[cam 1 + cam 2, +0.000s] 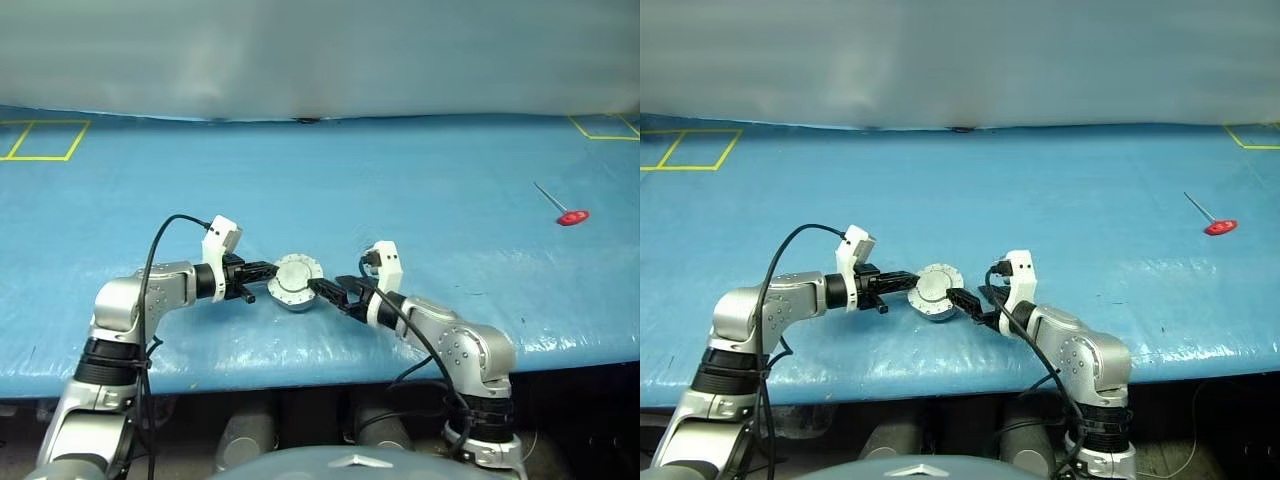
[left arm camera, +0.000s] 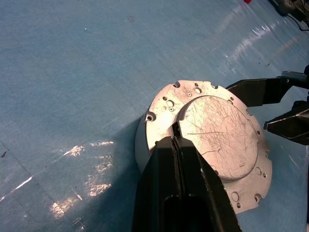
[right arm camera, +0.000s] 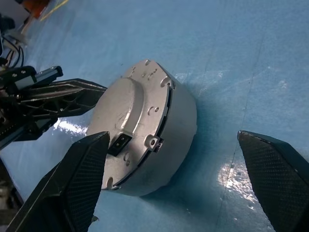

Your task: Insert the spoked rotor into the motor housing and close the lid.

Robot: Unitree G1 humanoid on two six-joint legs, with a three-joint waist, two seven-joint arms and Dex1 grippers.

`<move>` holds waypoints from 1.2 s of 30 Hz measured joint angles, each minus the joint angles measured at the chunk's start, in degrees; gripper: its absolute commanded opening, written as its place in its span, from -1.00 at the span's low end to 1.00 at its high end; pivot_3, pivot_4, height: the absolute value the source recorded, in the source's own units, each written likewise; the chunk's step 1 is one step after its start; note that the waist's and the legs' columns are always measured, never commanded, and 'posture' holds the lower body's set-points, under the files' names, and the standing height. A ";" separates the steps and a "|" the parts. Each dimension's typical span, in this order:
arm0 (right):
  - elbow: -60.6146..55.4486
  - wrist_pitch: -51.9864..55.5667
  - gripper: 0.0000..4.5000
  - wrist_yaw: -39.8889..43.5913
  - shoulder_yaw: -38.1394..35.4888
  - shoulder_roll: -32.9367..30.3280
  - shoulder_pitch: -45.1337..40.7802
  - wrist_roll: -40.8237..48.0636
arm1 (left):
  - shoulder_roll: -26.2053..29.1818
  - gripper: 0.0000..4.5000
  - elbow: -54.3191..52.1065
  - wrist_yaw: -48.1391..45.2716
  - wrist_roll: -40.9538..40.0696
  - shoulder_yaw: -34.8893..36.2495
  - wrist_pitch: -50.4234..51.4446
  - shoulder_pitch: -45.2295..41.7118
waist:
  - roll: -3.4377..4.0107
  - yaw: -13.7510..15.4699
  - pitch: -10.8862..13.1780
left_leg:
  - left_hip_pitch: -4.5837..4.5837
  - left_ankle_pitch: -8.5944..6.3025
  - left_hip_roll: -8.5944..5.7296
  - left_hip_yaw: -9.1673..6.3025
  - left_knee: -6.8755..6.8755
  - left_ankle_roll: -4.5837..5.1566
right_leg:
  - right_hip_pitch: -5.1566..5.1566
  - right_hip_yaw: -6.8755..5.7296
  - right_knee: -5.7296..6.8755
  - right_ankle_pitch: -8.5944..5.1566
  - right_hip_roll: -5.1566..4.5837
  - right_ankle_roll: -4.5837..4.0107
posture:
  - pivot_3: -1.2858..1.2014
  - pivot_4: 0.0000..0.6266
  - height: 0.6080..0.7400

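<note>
Left to right, your inventory: left end effector [image 1: 262,270], fingers shut together, tips pressing on the lid [image 1: 296,276]. Lid: round, scratched matte grey metal, closed over the motor housing [image 3: 178,121], a short grey cup, lower centre of frame on the blue table [image 1: 420,180]. Right end effector [image 1: 326,291]: spread wide, holding nothing, at the housing's right edge.
</note>
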 measured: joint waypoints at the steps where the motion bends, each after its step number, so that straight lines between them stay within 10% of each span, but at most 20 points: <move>1: 0.68 0.85 0.99 -1.02 -1.24 1.14 -0.35 0.93 | 0.04 -1.00 -0.05 0.00 0.00 0.03 0.00 0.09 | 0.03 -0.05 0.01 | 0.01 0.00 0.00 -0.01 0.00 0.00 | 0.01 -0.01 -0.01 0.00 0.00 0.00 | 0.03 -0.52 1.00; 16: 5.58 9.77 0.99 -12.51 -13.60 2.77 -3.88 18.69 | 0.55 -1.00 -0.24 0.06 0.27 0.05 0.00 0.22 | 0.22 -0.51 0.05 | 0.10 -0.01 -0.01 -0.01 -0.03 0.02 | 0.13 0.00 -0.02 0.00 0.05 0.01 | 0.03 -0.52 1.00; 36: 14.59 7.92 0.99 -20.00 -10.44 3.07 -5.06 31.60 | 0.53 -1.00 -0.26 0.06 0.30 0.09 -0.04 0.47 | 0.24 -0.73 0.04 | 0.11 -0.04 -0.03 0.00 -0.03 0.07 | 0.17 0.00 -0.04 0.02 0.08 0.11 | 0.03 -0.52 1.00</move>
